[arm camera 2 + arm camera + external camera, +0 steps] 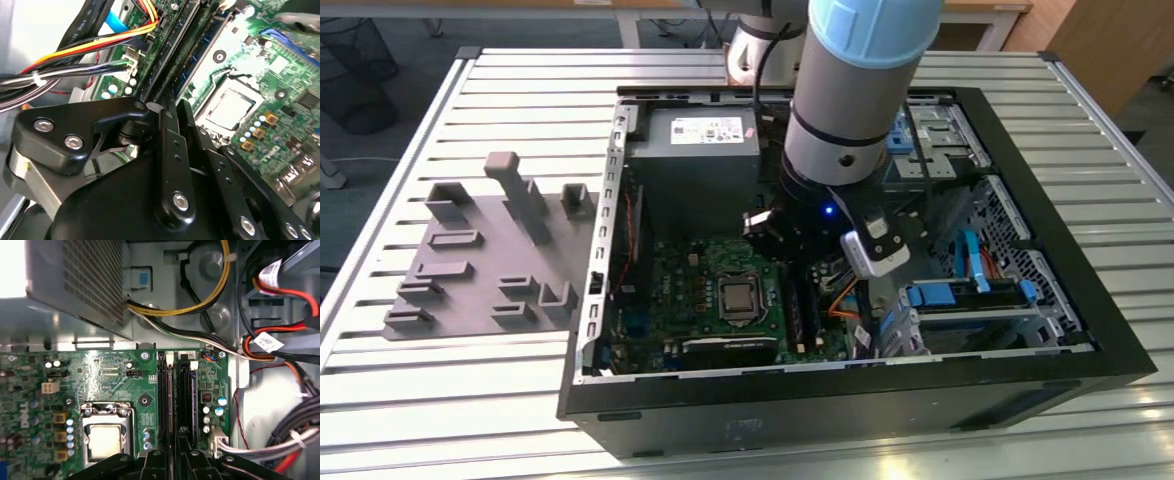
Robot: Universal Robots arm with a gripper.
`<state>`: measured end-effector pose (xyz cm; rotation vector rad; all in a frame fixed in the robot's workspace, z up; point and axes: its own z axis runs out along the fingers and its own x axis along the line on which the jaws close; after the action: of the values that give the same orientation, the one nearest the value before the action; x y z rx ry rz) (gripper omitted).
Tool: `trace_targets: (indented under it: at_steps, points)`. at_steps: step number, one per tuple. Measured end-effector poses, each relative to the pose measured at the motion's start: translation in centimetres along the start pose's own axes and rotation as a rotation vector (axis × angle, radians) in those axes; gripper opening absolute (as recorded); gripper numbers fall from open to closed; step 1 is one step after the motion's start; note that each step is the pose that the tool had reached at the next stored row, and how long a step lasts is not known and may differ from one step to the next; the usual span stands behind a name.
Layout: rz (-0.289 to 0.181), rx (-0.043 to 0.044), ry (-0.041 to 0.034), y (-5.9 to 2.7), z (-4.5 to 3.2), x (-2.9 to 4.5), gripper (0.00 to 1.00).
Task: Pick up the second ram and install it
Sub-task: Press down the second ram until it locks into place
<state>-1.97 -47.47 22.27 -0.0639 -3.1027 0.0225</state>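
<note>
We have the gripper [172,460], fingers part open, above the second ram [171,405] in the motherboard [100,380] slot beside the processor socket [105,437].

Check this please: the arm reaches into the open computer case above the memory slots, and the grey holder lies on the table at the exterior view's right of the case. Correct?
Not quite. The exterior view shows the grey holder on the table at the exterior view's left of the case, not its right. The arm does reach into the open case above the memory slots.
</note>
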Motion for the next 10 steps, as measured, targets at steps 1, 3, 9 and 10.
trace_targets:
  at_steps: [1,3,9,10]
  points:
    - [0.000,0.0006,0.0002,-0.01,-0.32,0.01,0.22]
    - [0.000,0.0020,0.0016,-0.01,-1.00,0.04,0.22]
    - [0.000,0.0024,0.0025,-0.02,-1.45,0.05,0.11]
    - [0.000,0.0025,0.0026,-0.02,-1.46,0.05,0.11]
